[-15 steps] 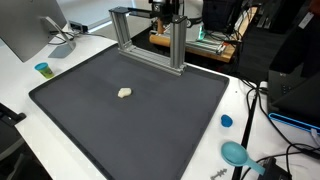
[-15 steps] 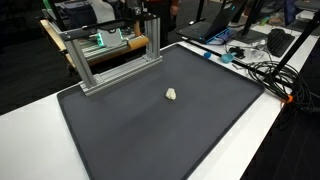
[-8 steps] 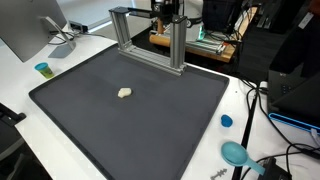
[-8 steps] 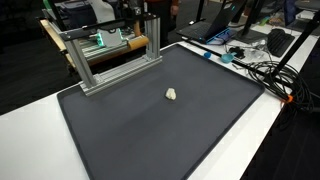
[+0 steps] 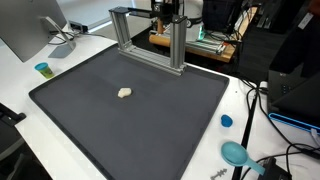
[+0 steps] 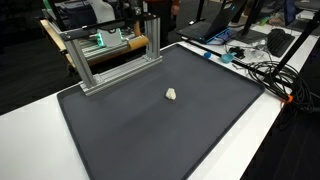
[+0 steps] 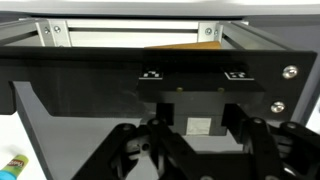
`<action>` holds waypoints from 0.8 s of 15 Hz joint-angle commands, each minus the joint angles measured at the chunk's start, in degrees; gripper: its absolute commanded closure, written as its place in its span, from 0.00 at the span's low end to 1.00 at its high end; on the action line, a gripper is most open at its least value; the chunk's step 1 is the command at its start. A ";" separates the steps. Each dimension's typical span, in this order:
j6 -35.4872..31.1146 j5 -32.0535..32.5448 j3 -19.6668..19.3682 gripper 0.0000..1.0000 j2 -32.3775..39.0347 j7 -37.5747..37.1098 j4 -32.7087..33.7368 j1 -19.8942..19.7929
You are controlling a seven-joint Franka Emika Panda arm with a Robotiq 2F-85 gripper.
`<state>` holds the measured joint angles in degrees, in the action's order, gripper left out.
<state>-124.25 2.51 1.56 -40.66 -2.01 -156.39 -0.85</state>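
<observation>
My gripper (image 7: pixel 198 112) fills the bottom of the wrist view, its dark fingers (image 7: pixel 160 110) standing a little apart. Between them shows a grey block with a small pale label (image 7: pixel 200 127); I cannot tell whether the pads touch it. In both exterior views only a dark part of the gripper (image 5: pixel 165 10) (image 6: pixel 150 12) shows, high up by the aluminium frame (image 5: pixel 145 38) (image 6: pixel 110 55) at the back of the black mat (image 5: pixel 150 125) (image 6: pixel 160 135). A small cream lump (image 5: pixel 124 93) (image 6: pixel 171 95) lies alone near the mat's middle, far from the gripper.
A monitor (image 5: pixel 25 30) and a small blue and yellow-green cup (image 5: pixel 43 69) stand beside the mat. A blue cap (image 5: pixel 226 121), a teal round object (image 5: pixel 235 153) and cables (image 6: pixel 262 70) lie on the white table. The small cup (image 7: pixel 12 165) shows in the wrist view.
None visible in the exterior views; the cream lump and the frame have not moved.
</observation>
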 commanded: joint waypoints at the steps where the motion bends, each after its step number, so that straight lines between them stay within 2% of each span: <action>1: 1.21 0.32 -0.80 0.54 -2.03 2.29 -1.05 0.62; 2: 1.19 0.63 -0.49 0.52 -1.95 1.84 -1.03 0.32; 3: 1.29 0.65 -0.51 0.43 -1.79 1.75 -0.94 0.23; 4: 1.30 0.68 -0.50 0.24 -1.66 1.49 -0.89 0.06; 6: 1.67 0.66 -0.71 0.08 -1.52 1.34 -0.86 -0.23; 8: 2.14 0.30 -0.90 0.13 -1.61 1.08 -0.92 -0.36; 10: 2.40 0.10 -1.11 0.30 -1.74 1.07 -1.02 -0.36; 11: 2.57 -0.05 -1.22 0.41 -1.93 1.03 -1.08 -0.32; 12: 2.61 -0.11 -1.30 0.47 -2.15 0.91 -1.14 -0.37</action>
<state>-123.21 2.63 1.00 -40.78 -1.40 -156.58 -1.15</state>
